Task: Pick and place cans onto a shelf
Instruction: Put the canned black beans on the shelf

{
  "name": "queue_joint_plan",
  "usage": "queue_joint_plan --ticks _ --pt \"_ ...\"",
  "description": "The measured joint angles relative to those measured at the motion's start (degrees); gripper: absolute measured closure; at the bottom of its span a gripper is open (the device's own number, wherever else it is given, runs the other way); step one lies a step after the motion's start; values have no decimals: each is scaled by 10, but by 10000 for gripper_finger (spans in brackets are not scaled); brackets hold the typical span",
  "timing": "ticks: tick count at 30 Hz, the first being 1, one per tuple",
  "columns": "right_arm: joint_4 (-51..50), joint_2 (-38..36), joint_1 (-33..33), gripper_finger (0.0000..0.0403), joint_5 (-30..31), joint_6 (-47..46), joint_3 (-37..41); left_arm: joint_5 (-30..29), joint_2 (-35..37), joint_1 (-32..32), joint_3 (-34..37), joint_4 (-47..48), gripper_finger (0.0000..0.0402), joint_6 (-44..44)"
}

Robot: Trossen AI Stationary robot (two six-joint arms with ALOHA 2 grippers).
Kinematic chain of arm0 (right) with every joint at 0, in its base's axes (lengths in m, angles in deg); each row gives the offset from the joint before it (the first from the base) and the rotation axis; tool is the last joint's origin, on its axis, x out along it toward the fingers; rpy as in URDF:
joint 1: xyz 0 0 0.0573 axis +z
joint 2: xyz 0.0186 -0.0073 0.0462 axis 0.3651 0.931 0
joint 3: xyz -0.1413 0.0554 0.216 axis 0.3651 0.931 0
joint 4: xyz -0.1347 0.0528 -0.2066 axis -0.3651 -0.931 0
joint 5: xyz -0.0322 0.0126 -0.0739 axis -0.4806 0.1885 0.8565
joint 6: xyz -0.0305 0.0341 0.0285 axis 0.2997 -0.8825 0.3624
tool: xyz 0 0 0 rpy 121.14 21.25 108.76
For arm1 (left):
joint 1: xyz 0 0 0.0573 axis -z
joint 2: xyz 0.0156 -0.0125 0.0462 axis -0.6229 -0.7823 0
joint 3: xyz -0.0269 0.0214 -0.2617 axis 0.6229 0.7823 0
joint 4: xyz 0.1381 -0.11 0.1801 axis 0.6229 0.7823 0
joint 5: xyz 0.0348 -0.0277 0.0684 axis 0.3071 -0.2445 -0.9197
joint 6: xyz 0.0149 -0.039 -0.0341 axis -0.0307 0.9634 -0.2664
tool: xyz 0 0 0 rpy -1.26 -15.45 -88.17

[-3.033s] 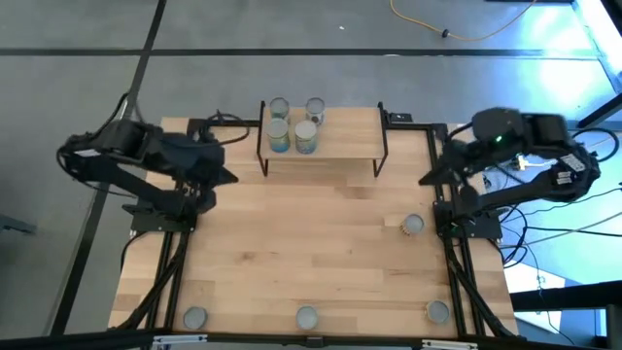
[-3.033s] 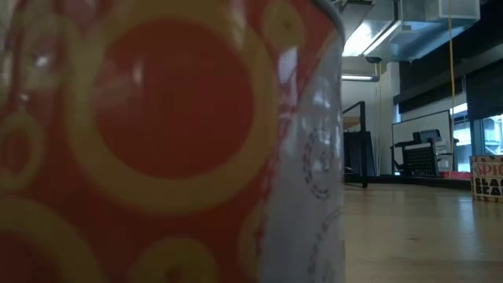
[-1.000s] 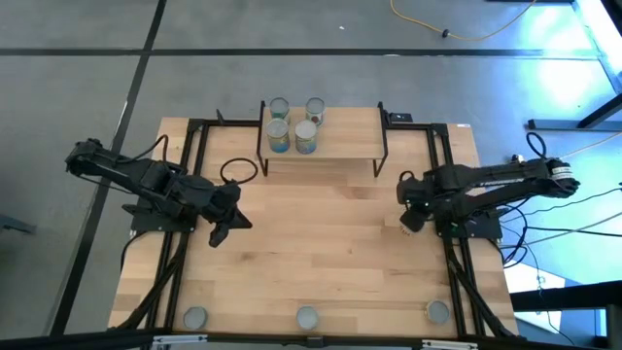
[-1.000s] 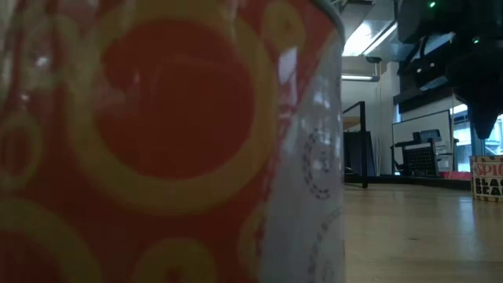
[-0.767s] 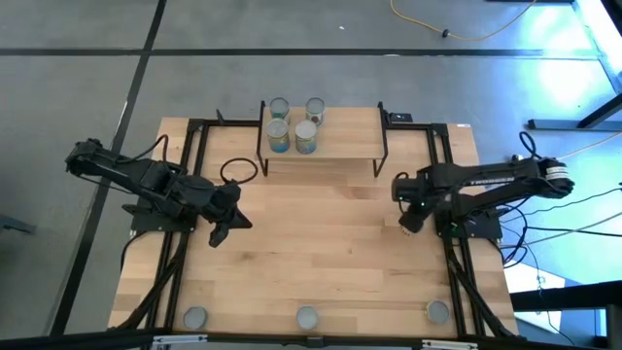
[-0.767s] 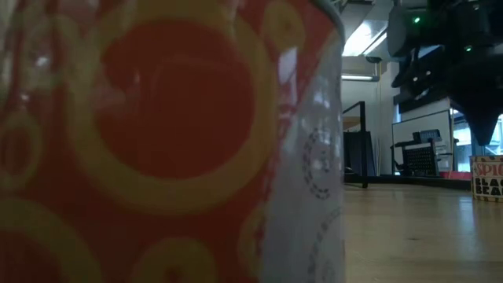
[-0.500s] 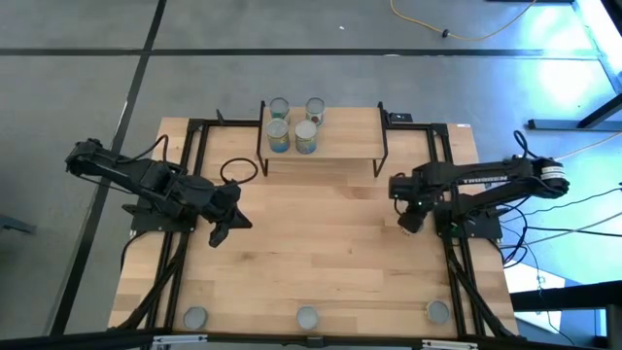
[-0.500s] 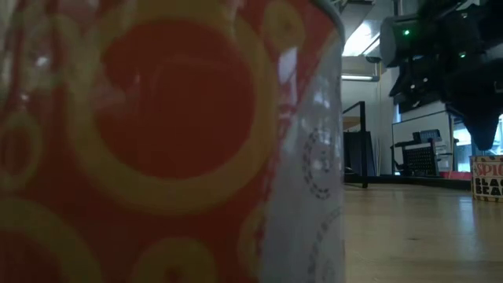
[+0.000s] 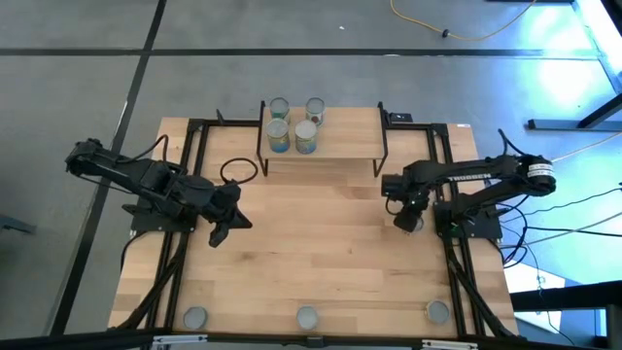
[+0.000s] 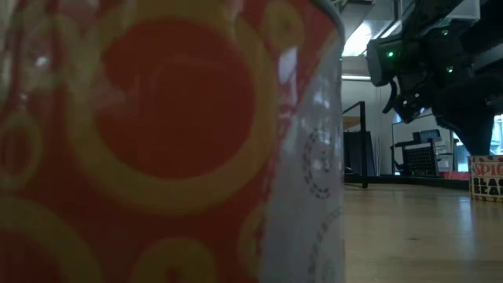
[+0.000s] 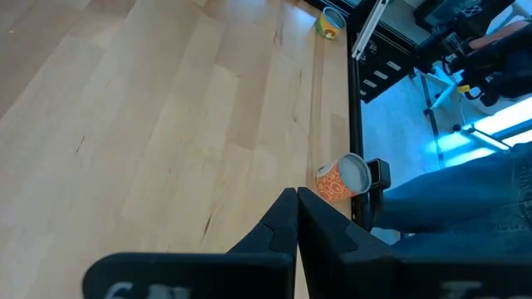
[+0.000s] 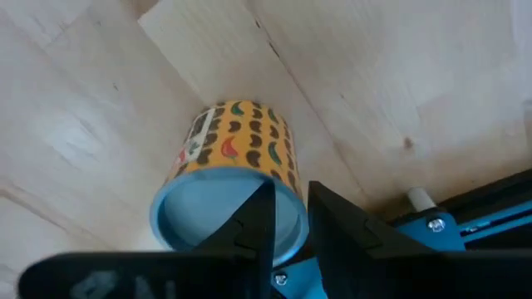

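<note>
- We see the can (image 12: 233, 166) under the right arm as a short metal cylinder with a yellow-orange label printed with small dark, red and green pepper shapes and a plain silvery round end.
- That can stands on the pale wood-plank surface (image 9: 321, 262), in front of the shelf's right end and near the surface's right edge; from above it shows as a grey disc (image 9: 405, 223).
- The right claw (image 12: 287, 208) sits directly over this can with its two dark fingers only a narrow slit apart; they are not around the can, so we read the claw as nearly clenched and empty.
- The shelf (image 9: 340, 136) is a light-wood board on thin black metal legs at the back of the surface. Four cans (image 9: 293, 124) stand upright on its left part, in two pairs.
- Three more cans (image 9: 306, 317) stand along the front edge of the surface, well away from the shelf.
- One of them, orange with yellow rings (image 10: 165, 141), fills most of the low view.
- The left claw (image 9: 225, 222) hangs over the surface in front of the shelf's left end, its fingers (image 11: 283, 218) pressed together on nothing.
</note>
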Motion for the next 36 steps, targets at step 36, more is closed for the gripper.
queue_joint_plan --ticks 36 --pt "-221 29 35 401 28 -47 -336 26 0 0 0 0 401 -6"
